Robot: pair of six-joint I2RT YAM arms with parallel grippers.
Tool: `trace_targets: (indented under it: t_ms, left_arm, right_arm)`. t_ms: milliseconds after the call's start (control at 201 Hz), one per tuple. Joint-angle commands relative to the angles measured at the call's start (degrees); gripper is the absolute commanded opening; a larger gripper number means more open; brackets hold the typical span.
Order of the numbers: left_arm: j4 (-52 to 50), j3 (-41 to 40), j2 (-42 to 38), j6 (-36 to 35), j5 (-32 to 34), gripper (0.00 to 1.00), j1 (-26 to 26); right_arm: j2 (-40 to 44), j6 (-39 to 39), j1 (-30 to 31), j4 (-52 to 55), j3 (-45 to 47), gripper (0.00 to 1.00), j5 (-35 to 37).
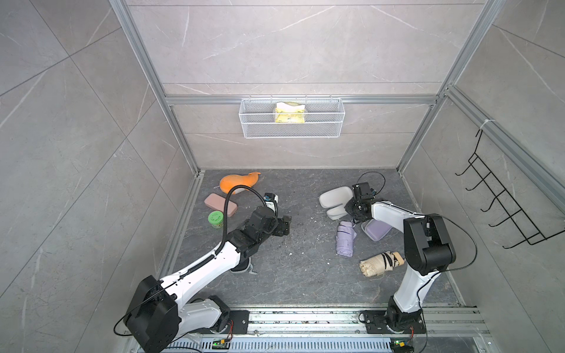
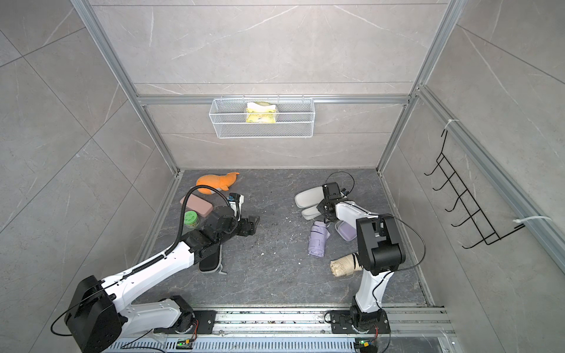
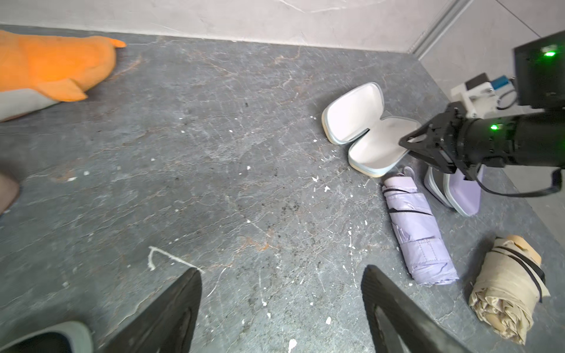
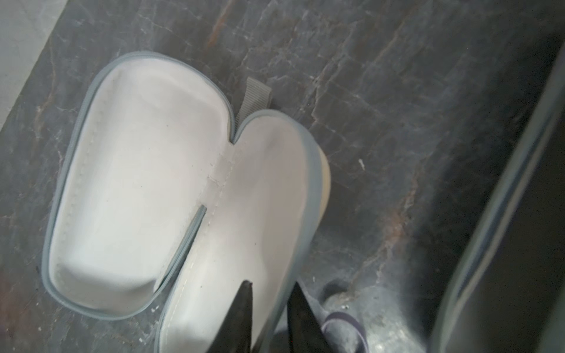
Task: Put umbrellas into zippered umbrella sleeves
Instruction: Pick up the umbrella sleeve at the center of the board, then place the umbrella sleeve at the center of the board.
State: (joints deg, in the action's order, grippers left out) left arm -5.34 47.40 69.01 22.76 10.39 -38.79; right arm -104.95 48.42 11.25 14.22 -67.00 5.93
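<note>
The cream sleeve lies unzipped and spread flat at the back right, white lining up. My right gripper is closing on the grey zip rim of its nearer half, one finger inside and one outside. Just in front lie the lavender umbrella and the half-open lavender sleeve. The beige umbrella rests nearer the front. A black sleeve lies partly hidden under my left arm. My left gripper is open over bare floor, holding nothing.
At the back left are an orange plush whale, a pink oblong case and a green-lidded jar. A white wire basket hangs on the back wall. A black hook rack is on the right wall.
</note>
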Motion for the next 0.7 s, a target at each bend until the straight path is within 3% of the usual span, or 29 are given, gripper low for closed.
trace_targets:
  t_ms: [0, 249, 353, 483, 622, 692]
  left_arm:
    - [-3.85, 3.43, -1.84, -0.05, 1.01, 0.84, 1.92]
    - [-8.58, 3.36, -3.43, 5.2, -6.44, 0.86, 9.24]
    - [-9.83, 2.37, -3.99, 7.53, -8.99, 0.86, 10.07]
    - [-9.38, -0.6, -4.57, 10.43, -11.59, 0.86, 10.07]
    - [-5.63, -5.18, -4.15, 14.19, -13.6, 0.84, 9.24]
    - [-6.34, -5.3, -3.47, 14.16, -12.41, 0.84, 8.21]
  right_arm:
    - [5.46, -5.65, 2.37, 0.52, -2.78, 0.17, -2.75]
    - [9.6, -18.94, 17.56, 13.4, -6.83, 0.12, -14.21]
    - [11.21, -18.01, 20.71, 11.81, -1.23, 0.1, -21.65]
    - [11.34, -15.27, 22.87, 7.71, 4.22, 0.11, -22.55]
    - [9.12, -14.11, 23.76, 7.33, 5.52, 0.22, -21.56]
    - [10.47, -13.71, 23.6, 8.21, 6.62, 0.38, -19.62]
